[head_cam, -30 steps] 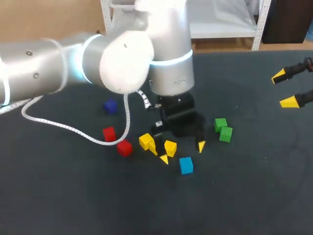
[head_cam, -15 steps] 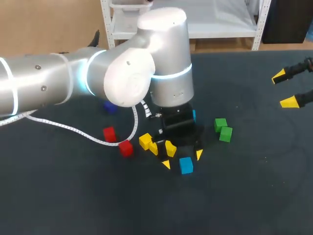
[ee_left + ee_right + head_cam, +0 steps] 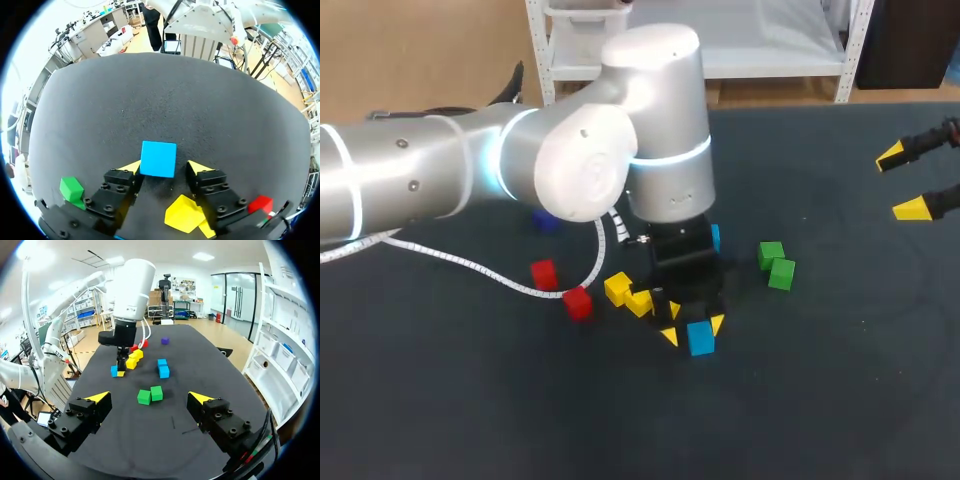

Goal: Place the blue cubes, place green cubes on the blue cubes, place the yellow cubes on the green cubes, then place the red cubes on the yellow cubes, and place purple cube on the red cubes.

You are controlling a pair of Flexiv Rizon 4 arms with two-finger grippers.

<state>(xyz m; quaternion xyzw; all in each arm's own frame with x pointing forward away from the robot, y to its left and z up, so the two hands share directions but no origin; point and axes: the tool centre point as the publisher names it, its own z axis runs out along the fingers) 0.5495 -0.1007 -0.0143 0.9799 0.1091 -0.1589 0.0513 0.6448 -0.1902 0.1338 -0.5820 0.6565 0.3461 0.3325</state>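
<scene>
Dark table (image 3: 820, 400), coloured cubes scattered loose across its middle. Our left gripper (image 3: 165, 167) sits low over a blue cube (image 3: 158, 157), fingers apart and straddling it, one yellow tip on each side. Not clamped; we cannot tell whether either tip touches. We judge this is set up for picking a base cube. Green cubes (image 3: 776, 264) and yellow cubes (image 3: 628, 295) lie near, on opposite sides of the gripper. Our right gripper (image 3: 903, 182) hangs spread, well apart from the cubes, presumably to leave room.

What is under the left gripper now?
A blue cube on the table, between the open fingers of the left gripper. Yellow cubes lie beside it, partly covered by one finger.
</scene>
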